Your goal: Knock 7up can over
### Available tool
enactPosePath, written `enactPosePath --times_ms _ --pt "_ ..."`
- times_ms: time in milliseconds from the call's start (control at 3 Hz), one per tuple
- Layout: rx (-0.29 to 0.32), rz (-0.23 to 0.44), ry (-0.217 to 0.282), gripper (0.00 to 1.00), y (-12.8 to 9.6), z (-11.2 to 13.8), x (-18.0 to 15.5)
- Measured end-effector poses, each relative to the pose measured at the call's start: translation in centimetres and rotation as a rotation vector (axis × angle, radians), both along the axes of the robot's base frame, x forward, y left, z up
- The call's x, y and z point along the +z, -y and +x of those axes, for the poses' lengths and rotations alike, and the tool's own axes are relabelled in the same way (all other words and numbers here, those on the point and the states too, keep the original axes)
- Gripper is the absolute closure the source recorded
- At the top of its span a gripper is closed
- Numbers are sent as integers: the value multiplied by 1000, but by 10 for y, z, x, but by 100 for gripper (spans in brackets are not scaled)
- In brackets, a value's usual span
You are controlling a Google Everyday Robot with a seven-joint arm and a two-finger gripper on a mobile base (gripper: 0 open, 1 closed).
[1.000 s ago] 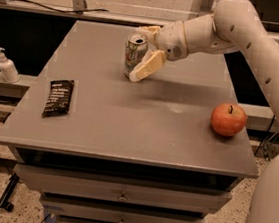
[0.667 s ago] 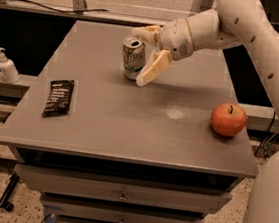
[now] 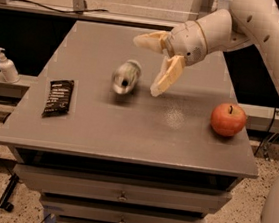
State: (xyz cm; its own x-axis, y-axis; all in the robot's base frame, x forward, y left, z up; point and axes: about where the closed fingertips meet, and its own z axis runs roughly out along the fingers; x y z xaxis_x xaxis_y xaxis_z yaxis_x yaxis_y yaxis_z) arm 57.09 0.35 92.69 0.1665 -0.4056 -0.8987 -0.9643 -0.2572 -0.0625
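We note the 7up can (image 3: 126, 77) tipped onto its side mid-table, apart from the spread-open gripper (image 3: 145, 65) at its 3 o'clock; round and loose, it may roll toward the snack bar (image 3: 59, 97) at 8 o'clock or off the table (image 3: 126, 142) edge.

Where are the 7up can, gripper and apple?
7up can (image 3: 127, 74): camera view, middle of its tilted body.
gripper (image 3: 145, 66): camera view, midway between its open fingertips, right of the can.
apple (image 3: 228, 119): camera view, middle of its skin.
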Motion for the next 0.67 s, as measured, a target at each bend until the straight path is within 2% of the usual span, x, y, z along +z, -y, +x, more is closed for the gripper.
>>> enactPosePath --times_ms 333,667 --pt "12 -9 -14 0 9 -19 4" --pt "-26 -11 12 0 23 -16 5"
